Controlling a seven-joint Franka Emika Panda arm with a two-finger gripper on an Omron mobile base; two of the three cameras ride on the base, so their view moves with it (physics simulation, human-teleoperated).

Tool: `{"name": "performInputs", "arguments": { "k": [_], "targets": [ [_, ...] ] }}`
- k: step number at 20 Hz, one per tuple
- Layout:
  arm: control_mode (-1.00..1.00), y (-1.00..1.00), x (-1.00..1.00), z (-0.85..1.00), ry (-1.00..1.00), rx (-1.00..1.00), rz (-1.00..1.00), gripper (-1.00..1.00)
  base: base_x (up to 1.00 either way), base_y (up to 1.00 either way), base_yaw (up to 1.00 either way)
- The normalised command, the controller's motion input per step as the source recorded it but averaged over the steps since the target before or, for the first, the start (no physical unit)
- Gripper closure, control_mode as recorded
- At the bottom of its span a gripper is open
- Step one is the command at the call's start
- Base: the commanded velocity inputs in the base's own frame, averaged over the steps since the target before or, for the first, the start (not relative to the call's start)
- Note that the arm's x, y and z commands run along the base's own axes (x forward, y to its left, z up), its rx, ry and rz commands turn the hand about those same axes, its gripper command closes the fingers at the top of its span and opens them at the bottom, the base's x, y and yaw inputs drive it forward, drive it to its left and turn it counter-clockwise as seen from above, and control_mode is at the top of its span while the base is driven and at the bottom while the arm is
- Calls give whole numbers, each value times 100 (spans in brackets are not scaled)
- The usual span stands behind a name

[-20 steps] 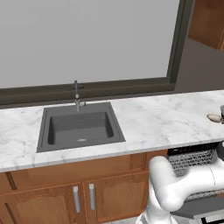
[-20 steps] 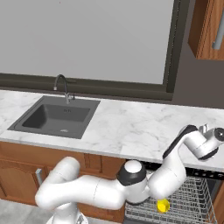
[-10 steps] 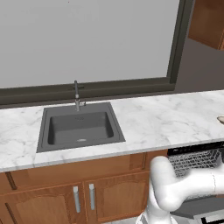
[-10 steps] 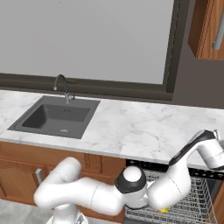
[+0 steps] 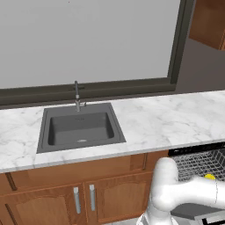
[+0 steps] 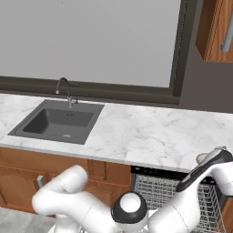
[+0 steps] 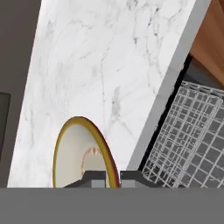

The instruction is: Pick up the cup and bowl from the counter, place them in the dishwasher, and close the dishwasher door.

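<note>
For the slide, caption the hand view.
End effector holding the bowl by its rim above the counter, beside the dishwasher rack.

Pretty clearly a home kitchen, rendered rather than real. You've got a white marble countertop [image 5: 149, 125] with grey veins sitting on brown wooden cabinets [image 5: 83, 195], and a dark grey sink [image 5: 79, 129] set into it with a slim metal faucet [image 5: 77, 96] at the back. Big window [image 5: 88, 39] behind the sink, another wooden cabinet [image 6: 217, 29] up on the wall — and a dishwasher [image 6: 179, 193] under the countertop, open, with its wire rack showing.
</note>
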Motion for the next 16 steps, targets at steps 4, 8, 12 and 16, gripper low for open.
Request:
{"name": "performInputs", "arguments": {
  "k": [4, 8, 12, 16],
  "targets": [
    [-100, 57, -60, -16, -8, -22, 11, 100, 0, 0, 0],
    [-100, 59, -50, -36, -4, -21, 9, 100, 0, 0, 0],
    [-100, 38, -44, -42, 0, -13, 4, 100, 0, 0, 0],
    [-100, 13, -36, -49, 0, -3, 0, 100, 0, 0, 0]
  ]
}}
